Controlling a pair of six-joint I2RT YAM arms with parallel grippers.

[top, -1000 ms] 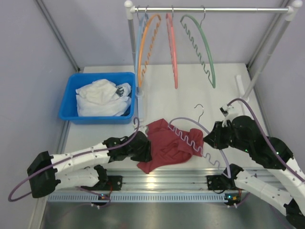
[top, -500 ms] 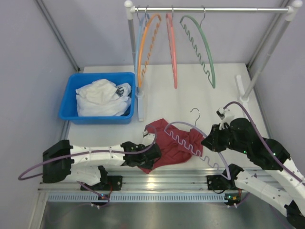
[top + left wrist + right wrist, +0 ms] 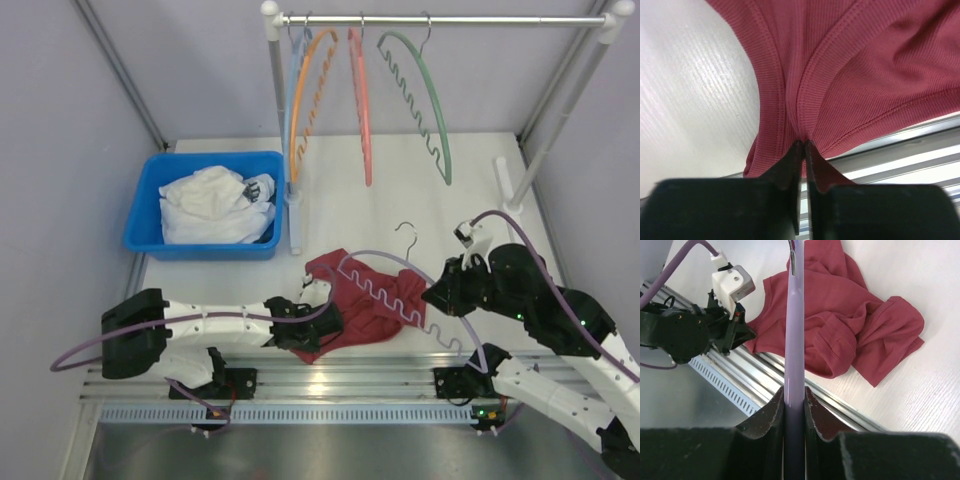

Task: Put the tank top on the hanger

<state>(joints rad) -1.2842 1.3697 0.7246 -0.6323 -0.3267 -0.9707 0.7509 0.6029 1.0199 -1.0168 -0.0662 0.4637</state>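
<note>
Here, the tank top (image 3: 365, 305) lies crumpled on the counter (image 3: 420, 190) near its front edge, between the two arms and not yet on anything. The left tool (image 3: 804, 145) is clenched on the garment's near-left edge. Its wrist view shows the two fingers pressed together over ribbed fabric where two bound hems meet, likely a strap or armhole border (the close view does not settle which). That pinch looks meant to lift and spread an opening so something can be fed in.

The right tool (image 3: 794, 392) grips the hanger (image 3: 385, 282) partway along its right shoulder, with the lavender arm running straight out from between its fingers toward the cloth. From above, the hanger lies across the upper part of the red fabric, its hook pointing away toward the rail (image 3: 440, 19). Whether it rests on the cloth or floats just above cannot be told. Holding it by the right shoulder leaves the left shoulder free — the end that would have to enter first.

Threading seems not to have begun, since no part of the hanger shows inside the garment. The risk is the soft knit: both layers may be pinched together, which would keep the opening shut.
</note>
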